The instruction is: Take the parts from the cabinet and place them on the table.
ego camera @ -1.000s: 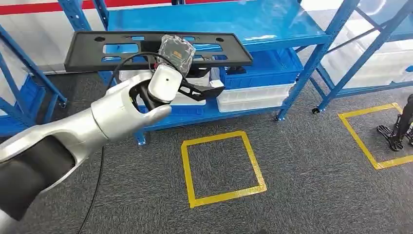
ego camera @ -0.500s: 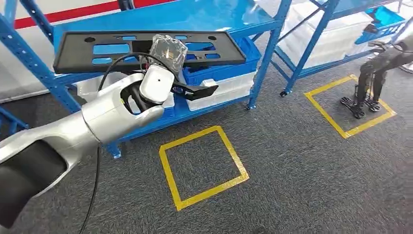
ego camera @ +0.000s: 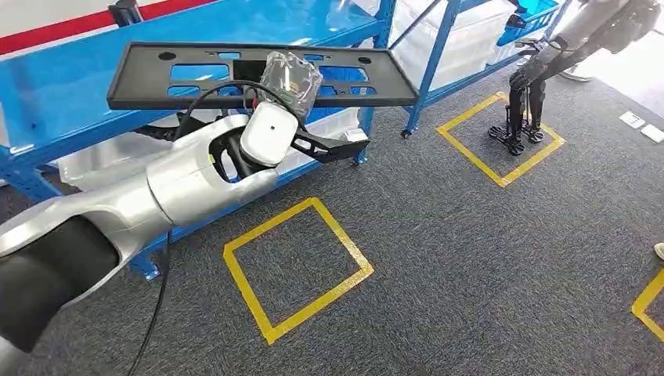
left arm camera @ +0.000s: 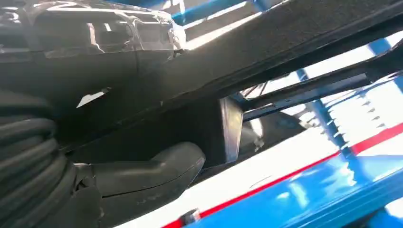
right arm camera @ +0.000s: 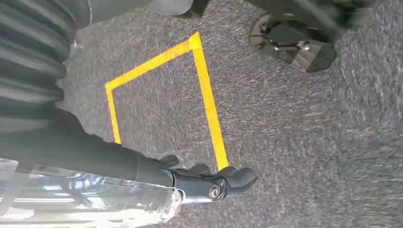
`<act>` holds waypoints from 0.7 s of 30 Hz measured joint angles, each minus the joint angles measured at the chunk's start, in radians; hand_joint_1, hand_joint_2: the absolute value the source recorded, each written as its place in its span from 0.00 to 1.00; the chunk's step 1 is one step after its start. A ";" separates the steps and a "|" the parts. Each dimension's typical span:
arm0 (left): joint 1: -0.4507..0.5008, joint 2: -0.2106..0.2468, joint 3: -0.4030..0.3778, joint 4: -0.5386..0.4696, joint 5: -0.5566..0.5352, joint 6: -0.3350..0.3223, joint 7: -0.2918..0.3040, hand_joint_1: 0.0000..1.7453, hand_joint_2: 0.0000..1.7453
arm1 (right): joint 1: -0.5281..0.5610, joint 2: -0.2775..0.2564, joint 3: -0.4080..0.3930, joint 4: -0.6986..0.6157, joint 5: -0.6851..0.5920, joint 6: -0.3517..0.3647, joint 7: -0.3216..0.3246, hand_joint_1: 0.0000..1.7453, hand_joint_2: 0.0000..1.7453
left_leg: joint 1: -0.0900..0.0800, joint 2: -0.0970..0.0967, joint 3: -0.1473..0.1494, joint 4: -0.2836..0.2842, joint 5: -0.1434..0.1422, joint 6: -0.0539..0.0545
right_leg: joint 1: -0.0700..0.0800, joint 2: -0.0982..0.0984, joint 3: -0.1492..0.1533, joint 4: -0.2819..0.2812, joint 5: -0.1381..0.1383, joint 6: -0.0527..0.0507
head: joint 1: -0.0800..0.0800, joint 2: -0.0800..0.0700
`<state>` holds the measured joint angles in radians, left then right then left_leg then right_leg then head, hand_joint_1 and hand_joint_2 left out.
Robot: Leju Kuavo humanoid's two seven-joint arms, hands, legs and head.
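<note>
Turning has swung the blue rack point(ego camera: 70, 86) leftward across grey carpet point(ego camera: 485, 258). Left hand point(ego camera: 286, 82) grips the black panel point(ego camera: 258, 74); right hand point(right arm camera: 209, 183) fingers curl together. White bins' point(ego camera: 462, 47) contents unclear.

A: Where's the panel point(ego camera: 258, 74) found?
B: Held level by the left hand point(ego camera: 270, 141), in front of the shelf rack point(ego camera: 70, 86); the hand's clear cover is seen at its middle.
A: Below it?
B: Bins point(ego camera: 329, 125) are stacked on the rack's lower shelf. A taped square point(ego camera: 296, 266) is laid on the floor point(ego camera: 470, 258) in front.
A: To the right?
B: A 2nd rack point(ego camera: 446, 39); before it another taped square point(ego camera: 501, 137), w/ another robot point(ego camera: 540, 70) stood in it.
</note>
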<state>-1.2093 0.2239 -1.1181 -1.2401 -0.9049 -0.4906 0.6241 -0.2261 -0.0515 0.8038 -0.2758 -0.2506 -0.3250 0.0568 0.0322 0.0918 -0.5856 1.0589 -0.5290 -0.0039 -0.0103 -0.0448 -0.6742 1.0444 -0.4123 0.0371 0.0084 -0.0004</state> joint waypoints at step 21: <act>0.001 0.025 0.026 -0.179 -0.049 0.004 0.000 1.00 1.00 | 0.023 -0.017 -0.033 0.006 -0.032 -0.023 -0.037 0.00 1.00 | 0.004 -0.140 -0.044 0.011 0.034 0.003 | 0.007 0.166 0.016 0.007 -0.054 -0.017 | -0.045 0.000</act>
<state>-1.2085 0.2487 -1.0918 -1.4195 -0.9537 -0.4868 0.6241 -0.2034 -0.0683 0.7710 -0.2697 -0.2823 -0.3483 0.0195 0.0366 -0.0485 -0.6291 1.0697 -0.4954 -0.0007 -0.0028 0.1215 -0.6582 1.0510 -0.4659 0.0201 -0.0371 -0.0004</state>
